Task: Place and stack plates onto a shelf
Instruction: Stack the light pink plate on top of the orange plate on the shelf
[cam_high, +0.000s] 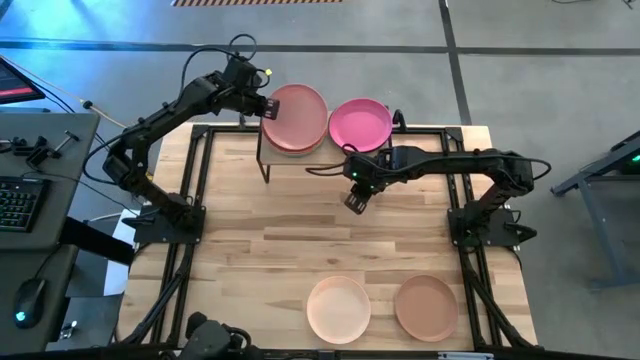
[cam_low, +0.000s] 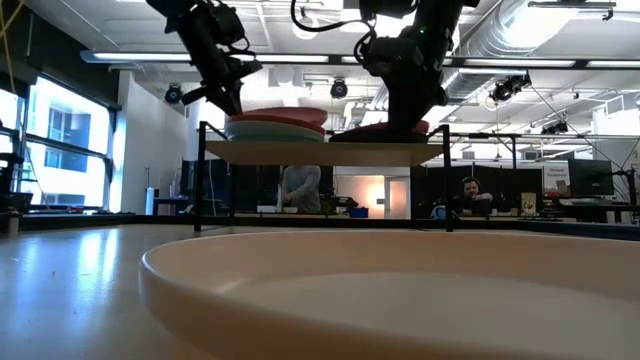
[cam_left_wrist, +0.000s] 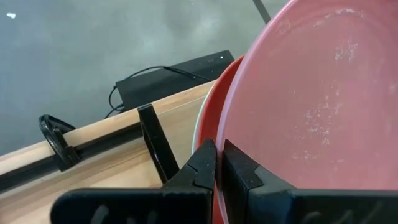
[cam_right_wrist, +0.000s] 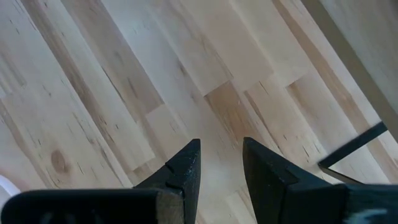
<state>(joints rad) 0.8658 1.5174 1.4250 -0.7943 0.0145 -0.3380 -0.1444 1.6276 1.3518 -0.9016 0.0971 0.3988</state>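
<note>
Status: the small low shelf with light wooden top and thin black legs (cam_high: 290, 158) sits at the far edge of the table (cam_high: 250, 250), carrying two piles.

- Left pile: round matte pink plate (cam_high: 295, 118) on top. An orange rim shows just under it in the left wrist view, and the low view shows a pale plate lower in the pile (cam_low: 265, 130). Exact count underneath I can't tell.
- Right pile: round matte magenta plate (cam_high: 360, 124) on top. What's below it isn't visible.
- Left gripper (cam_high: 262, 104) is at the far left rim of the pink plate, fingers (cam_left_wrist: 202, 165) pinched narrow on that rim. The plate is still held tilted, not yet settled on the pile, so I'd judge this is the tail end of a placement, release pending.
- Right gripper (cam_high: 356, 200) hangs over bare table just near of the shelf, fingers (cam_right_wrist: 186, 165) parted a moderate gap, holding nothing.

Left to do: round cream plate (cam_high: 338, 308) and round tan-brown plate (cam_high: 427, 306) sit side by side, apart, at the near edge of the table, right of centre, well away from the shelf.

Estimate: most of the job done, two plates outstanding. The right arm looks best placed for the next pick.
</note>
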